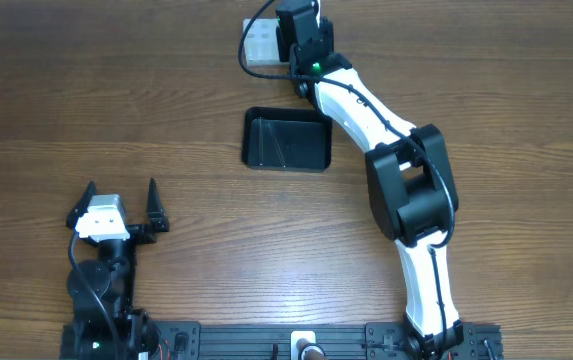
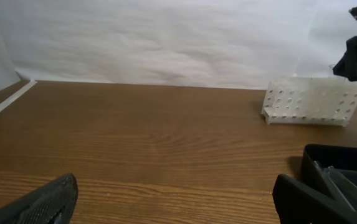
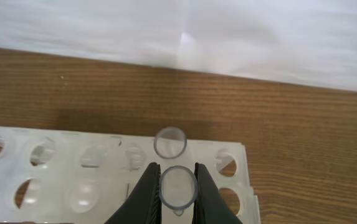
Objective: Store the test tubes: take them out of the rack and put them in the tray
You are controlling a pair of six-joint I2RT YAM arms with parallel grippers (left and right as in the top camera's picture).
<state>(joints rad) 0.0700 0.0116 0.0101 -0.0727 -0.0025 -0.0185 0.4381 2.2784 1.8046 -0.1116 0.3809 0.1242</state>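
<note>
Top view: The left tool (image 1: pixel 121 203) sits near its base with its fingers spread wide and nothing between them, well apart from the work. The right arm (image 1: pixel 366 105) reaches across the desk (image 1: pixel 116 100) to the white rack (image 1: pixel 260 45) at the far edge. The black tray (image 1: pixel 286 165) lies between the rack and the arm bases. Faint clear streaks inside it look to us like stored tubes (image 1: pixel 279 150); we cannot tell how many.

Left wrist view: The rack stands on the desk beyond the tray. The holes on the side facing us look empty. Clear lengths lie along the tray floor, which agrees with tubes already put away.

Right wrist view: The right tool (image 3: pixel 176 171) is over the rack, its fingers drawn in close on either side of the rim of an upright test tube (image 3: pixel 178 186). We judge it gripped, with its lower end in the rack. A second test tube (image 3: pixel 170 142) stands in the hole just beyond. The other holes in view look empty.

Finding: We judge the task well advanced. Some tubes appear stored, one is in hand but not yet lifted clear, and at least one more stands in the rack. Both must go to the tray.
</note>
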